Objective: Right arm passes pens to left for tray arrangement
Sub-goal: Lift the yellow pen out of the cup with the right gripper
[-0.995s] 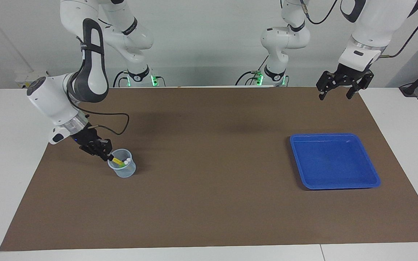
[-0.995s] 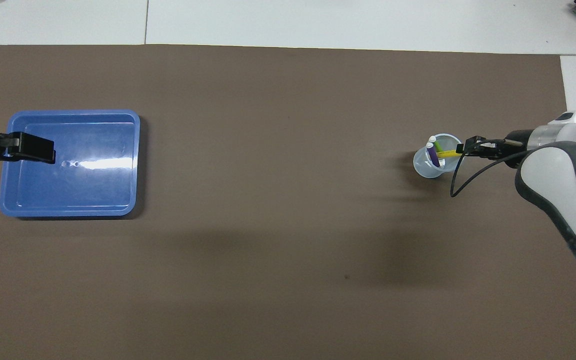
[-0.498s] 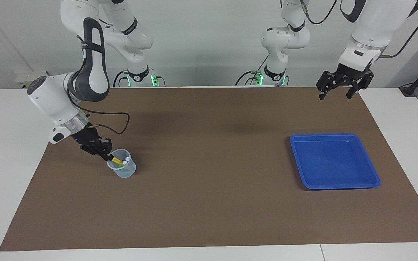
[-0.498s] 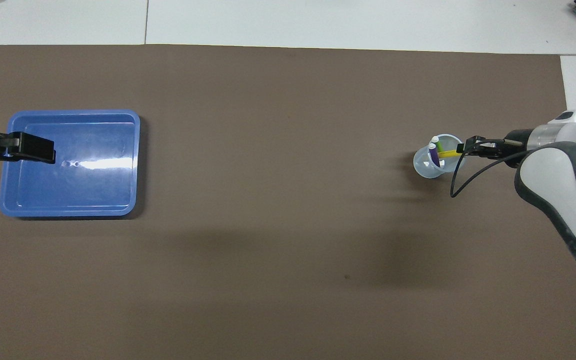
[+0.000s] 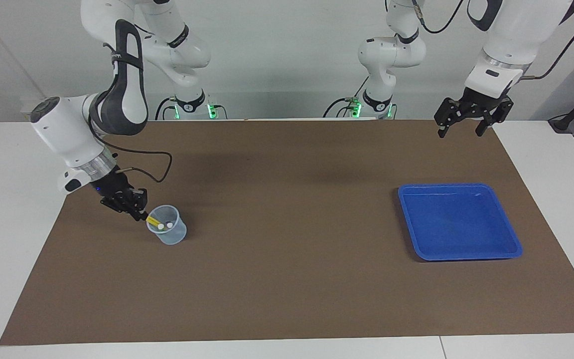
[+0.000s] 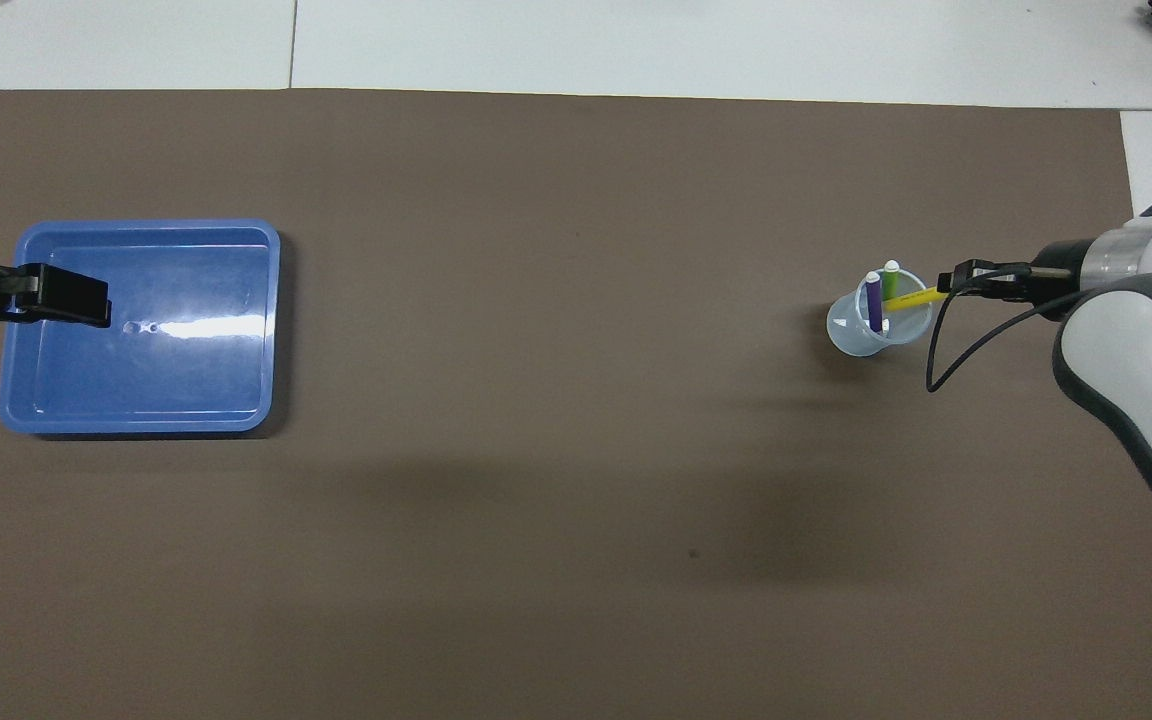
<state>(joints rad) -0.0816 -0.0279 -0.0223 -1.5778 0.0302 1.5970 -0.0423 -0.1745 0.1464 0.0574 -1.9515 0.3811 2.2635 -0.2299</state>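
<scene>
A small clear cup (image 5: 169,233) (image 6: 872,328) stands on the brown mat at the right arm's end. A purple pen (image 6: 873,303) and a green pen (image 6: 891,279) stand in it, pale caps up. My right gripper (image 5: 143,216) (image 6: 948,290) is shut on the end of the yellow pen (image 5: 153,221) (image 6: 914,298), which slants over the cup's rim with its lower end still inside. The blue tray (image 5: 459,222) (image 6: 141,327) lies at the left arm's end with nothing in it. My left gripper (image 5: 461,130) hangs open in the air over the blue tray and waits.
The brown mat (image 5: 287,239) covers most of the white table. A black cable (image 5: 155,169) loops from the right wrist above the mat. Both arm bases with green lights stand at the table's edge nearest the robots.
The right gripper has drawn back from the cup toward the right arm's end of the table, pulling the yellow pen partway out over the rim. The left arm has not moved.
</scene>
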